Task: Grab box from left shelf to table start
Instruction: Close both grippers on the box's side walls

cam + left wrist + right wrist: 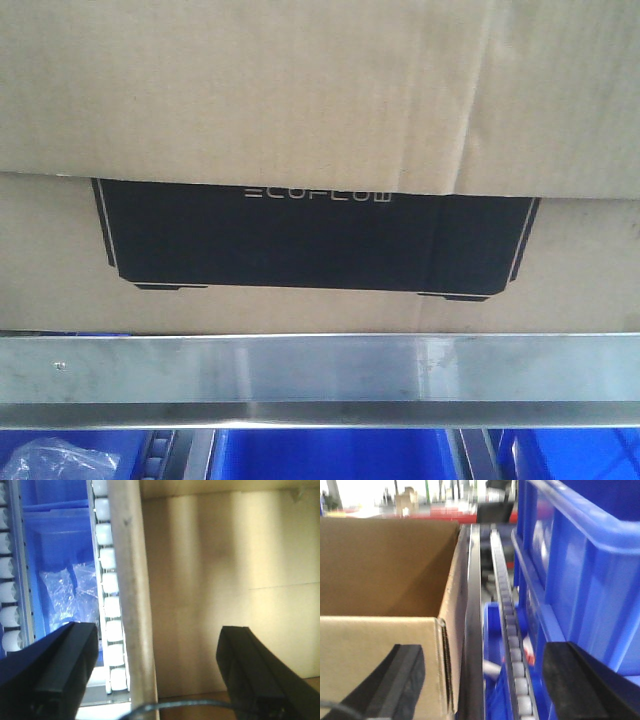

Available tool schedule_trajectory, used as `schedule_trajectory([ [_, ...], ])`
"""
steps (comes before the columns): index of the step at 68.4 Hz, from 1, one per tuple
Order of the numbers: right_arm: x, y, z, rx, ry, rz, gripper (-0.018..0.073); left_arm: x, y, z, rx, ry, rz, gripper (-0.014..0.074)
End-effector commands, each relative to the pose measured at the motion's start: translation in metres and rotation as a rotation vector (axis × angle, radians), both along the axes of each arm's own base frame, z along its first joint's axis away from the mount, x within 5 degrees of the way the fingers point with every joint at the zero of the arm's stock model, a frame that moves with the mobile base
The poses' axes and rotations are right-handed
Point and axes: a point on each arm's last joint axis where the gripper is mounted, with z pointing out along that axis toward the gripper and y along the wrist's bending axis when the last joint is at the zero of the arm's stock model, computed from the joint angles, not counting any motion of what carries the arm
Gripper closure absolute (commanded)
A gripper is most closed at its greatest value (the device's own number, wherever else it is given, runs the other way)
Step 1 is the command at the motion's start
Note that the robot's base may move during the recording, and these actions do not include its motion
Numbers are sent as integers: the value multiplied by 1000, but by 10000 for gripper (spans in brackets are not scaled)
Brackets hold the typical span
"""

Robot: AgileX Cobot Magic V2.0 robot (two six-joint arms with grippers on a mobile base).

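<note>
Wide-apart fingers (62,662) on left gripper (159,634) and right gripper (485,654).

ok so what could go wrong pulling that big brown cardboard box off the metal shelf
The large brown cardboard box sits behind the shiny metal shelf rail, which could catch it. The open right gripper has one finger near the blue plastic bin and might snag.
</note>
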Motion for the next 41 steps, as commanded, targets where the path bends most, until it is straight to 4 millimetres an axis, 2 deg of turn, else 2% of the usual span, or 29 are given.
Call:
schedule_trajectory([
  [1,5,0,34,-6,-25,-3,-43,-1,-1,15,-25,-87,1,192],
  [9,19,0,62,-26,95,14,-43,0,-2,15,-25,-89,1,192],
  [18,45,2,92,-92,245,72,-43,0,-2,16,-26,-92,0,192],
  [30,83,11,117,-67,443,185,-43,0,-2,16,-26,-92,0,192],
  [41,122,13,135,-63,539,205,-41,0,-2,16,-27,-95,0,192],
])
